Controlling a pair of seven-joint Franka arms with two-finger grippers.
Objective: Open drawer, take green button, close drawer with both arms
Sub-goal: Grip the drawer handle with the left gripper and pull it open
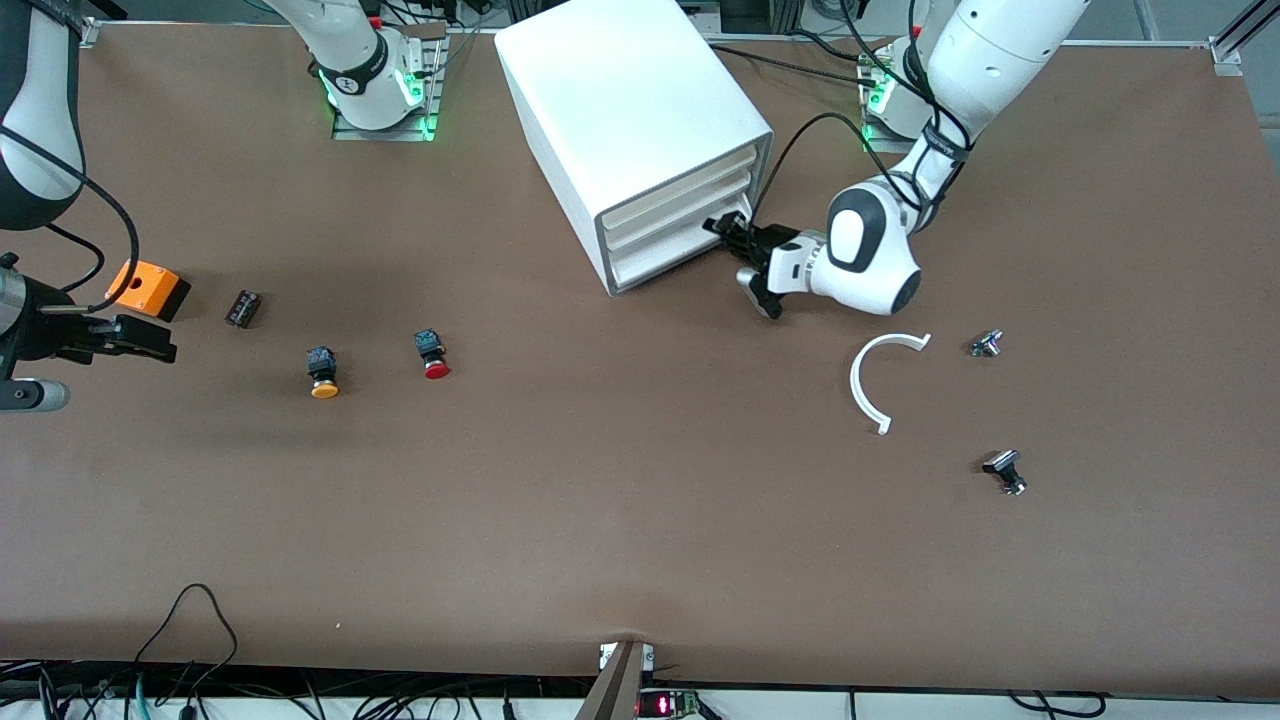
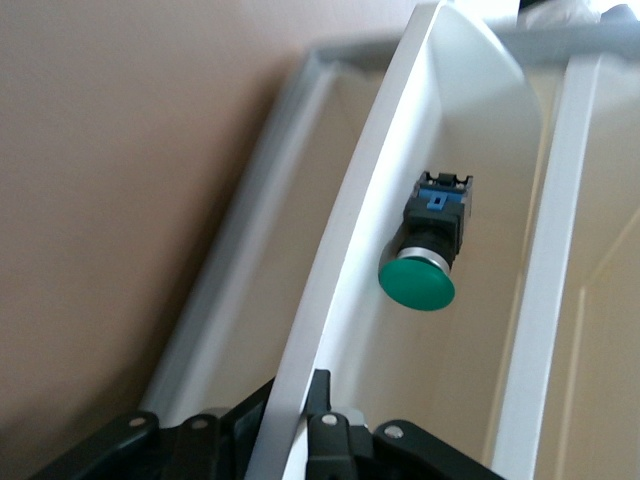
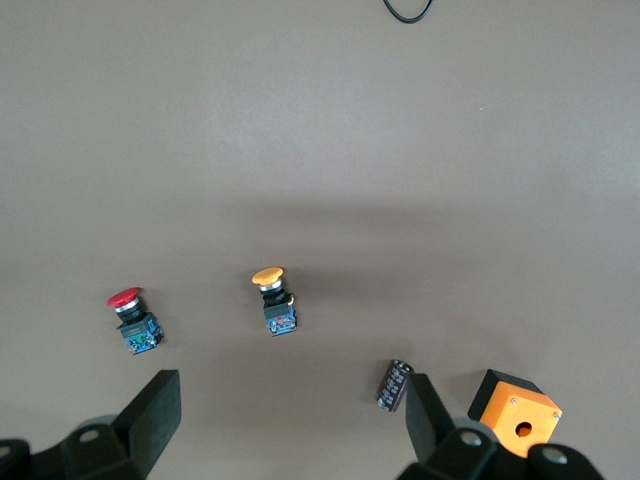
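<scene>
Drawer [image 2: 350,230] lip pinched by left gripper [image 2: 300,425]; button [image 2: 430,250] inside. Next: pull out. Right gripper [image 3: 290,420] open, waiting at table's 9 o'clock.

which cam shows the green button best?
Left wrist view: the green button lies in the drawer, cap and black body plainly visible, beside the lip that the left gripper is shut on. Front view hides it inside the cabinet. Right wrist view doesn't show it.
</scene>
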